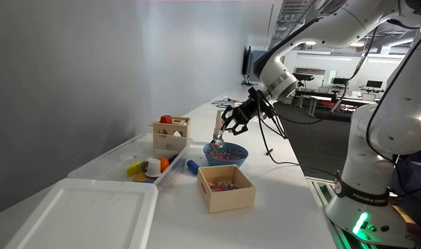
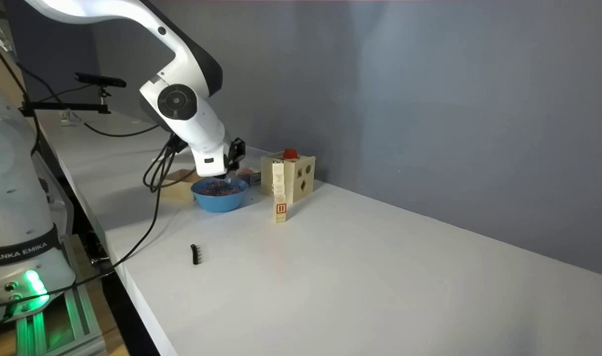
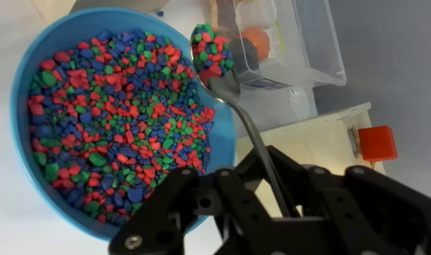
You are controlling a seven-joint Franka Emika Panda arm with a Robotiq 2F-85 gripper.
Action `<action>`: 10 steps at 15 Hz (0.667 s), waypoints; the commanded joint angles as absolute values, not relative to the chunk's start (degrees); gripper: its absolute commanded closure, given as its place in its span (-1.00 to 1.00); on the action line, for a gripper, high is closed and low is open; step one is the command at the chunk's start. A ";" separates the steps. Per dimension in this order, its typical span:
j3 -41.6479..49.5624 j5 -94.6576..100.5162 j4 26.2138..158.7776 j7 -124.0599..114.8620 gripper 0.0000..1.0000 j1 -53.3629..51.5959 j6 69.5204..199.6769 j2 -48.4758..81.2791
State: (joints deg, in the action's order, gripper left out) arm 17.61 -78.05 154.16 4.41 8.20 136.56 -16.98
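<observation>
In an exterior view, the gripper (image 1: 227,123) clamps a spoon (image 1: 220,142) over a blue bowl (image 1: 225,161), between the counter's (image 1: 279,214) long edges; in an exterior view, a box (image 2: 182,191) flanks the bowl. Wrist view: pebbles (image 3: 213,49) (three colours) sit in the spoon.

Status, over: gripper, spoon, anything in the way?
Gripper shut on spoon. Spoon carrying pebbles, near rim of blue bowl. Possible obstacle: block stack nearby.

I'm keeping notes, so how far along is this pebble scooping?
Done, it seems: some pebbles already lie in the wooden box. In hand: the tool grips the spoon, whose head carries a small heap near the rim of the bowl. Left, probably: emptying that heap, and perhaps more scoops, since the bowl holds plenty of pebbles.
</observation>
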 commanded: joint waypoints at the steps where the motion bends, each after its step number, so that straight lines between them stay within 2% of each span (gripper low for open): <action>1: 15.58 -78.44 153.86 5.90 0.95 10.75 132.63 -17.26; 10: 9.74 -75.75 154.25 6.39 0.95 9.85 131.77 -17.42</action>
State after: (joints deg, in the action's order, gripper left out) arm 11.43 -77.46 154.18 5.67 9.51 133.09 -16.97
